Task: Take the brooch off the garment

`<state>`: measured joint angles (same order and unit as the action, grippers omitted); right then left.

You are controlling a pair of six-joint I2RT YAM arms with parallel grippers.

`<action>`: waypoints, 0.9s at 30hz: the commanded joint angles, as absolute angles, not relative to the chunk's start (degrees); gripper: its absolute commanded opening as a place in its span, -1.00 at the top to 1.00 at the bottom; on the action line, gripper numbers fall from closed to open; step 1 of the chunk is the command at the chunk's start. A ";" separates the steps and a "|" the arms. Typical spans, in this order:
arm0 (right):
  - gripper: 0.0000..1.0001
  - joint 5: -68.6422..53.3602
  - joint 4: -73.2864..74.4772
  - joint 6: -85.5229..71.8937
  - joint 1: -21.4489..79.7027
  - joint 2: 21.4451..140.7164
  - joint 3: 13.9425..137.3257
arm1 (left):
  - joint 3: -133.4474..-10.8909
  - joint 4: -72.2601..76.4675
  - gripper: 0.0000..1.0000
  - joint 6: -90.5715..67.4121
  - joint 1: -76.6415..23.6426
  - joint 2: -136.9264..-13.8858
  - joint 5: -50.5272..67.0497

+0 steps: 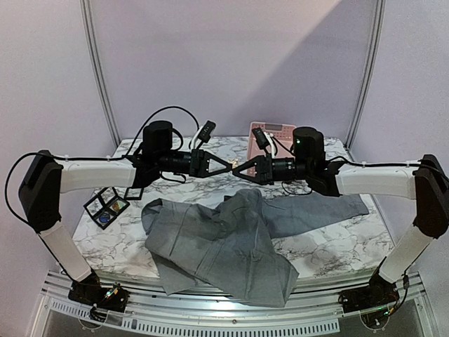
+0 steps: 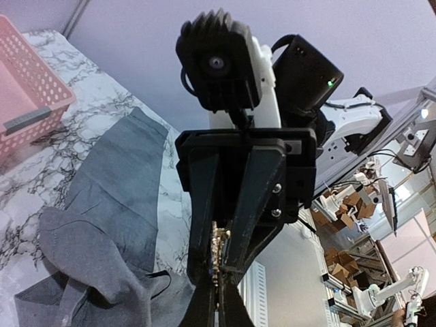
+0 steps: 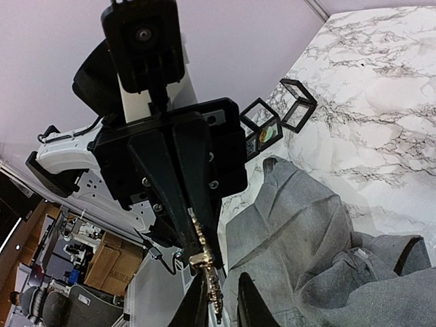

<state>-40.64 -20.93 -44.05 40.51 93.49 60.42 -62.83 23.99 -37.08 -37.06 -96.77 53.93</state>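
Brooch: a small gold, chain-like metal brooch (image 3: 204, 257) is held in mid-air between the two tool tips, above the garment; no cloth is seen hanging from it.
Garment: the large grey cloth garment (image 1: 224, 246) lies crumpled on the marble-patterned table (image 1: 337, 239), nearer than the pink plastic basket (image 1: 275, 137) and right of the black-framed display boxes (image 1: 105, 207).
Left tool (image 2: 218, 300): fully closed, with one end of the brooch pinched at its tips.
Right tool (image 3: 221, 286): jaws a little apart, set either side of the brooch's other end; a firm grip is not evident.
Step in hand: judged to be a tip-to-tip handover of the freed brooch.
Doing it well: the right jaws should be closed squarely on the metal before the left pinch is eased, and both wrists kept level.
Risk: a thin, loose piece may be dropped onto the cloth if it is released early.
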 commanded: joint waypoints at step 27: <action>0.74 -29.44 -16.96 -48.90 36.34 95.13 58.95 | -66.52 8.89 1.00 -27.24 -37.54 -94.93 51.76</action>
